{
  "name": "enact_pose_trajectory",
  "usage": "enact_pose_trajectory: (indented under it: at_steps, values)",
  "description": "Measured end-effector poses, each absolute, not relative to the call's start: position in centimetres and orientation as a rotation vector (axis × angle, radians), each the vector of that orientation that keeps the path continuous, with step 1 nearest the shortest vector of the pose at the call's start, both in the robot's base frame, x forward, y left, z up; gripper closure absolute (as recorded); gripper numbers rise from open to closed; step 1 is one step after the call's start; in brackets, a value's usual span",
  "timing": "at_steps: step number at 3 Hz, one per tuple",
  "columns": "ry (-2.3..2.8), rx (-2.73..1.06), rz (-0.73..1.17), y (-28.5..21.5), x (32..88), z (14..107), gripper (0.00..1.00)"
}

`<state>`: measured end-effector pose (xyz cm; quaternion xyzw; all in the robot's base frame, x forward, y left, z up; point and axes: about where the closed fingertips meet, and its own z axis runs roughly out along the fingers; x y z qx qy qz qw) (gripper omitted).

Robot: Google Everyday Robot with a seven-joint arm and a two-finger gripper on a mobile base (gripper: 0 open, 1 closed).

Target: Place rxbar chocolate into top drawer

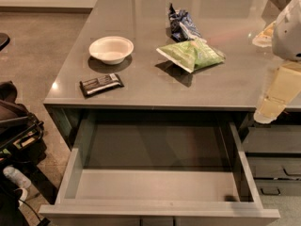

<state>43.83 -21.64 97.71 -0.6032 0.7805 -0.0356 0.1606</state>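
I see the grey table [141, 13] with the top drawer [160, 206] standing out wide under its front edge. My gripper [277, 98] hangs at the table's right edge, and it is spread wide open. Near the white bowl [111, 49], the rxbar chocolate [101, 84] lies flat at the table's front left corner.

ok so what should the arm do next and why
Probably swing the gripper, now at the right edge of the counter, left toward the black bar near the front-left corner; it lies untouched and the drawer below is already open.
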Motion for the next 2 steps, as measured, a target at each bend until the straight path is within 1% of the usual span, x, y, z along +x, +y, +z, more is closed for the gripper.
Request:
enact_pose_trajectory:
  at_steps: [2]
  values:
    - [2.199,-1.720,-0.094,-20.69,43.66,98.12,0.00]
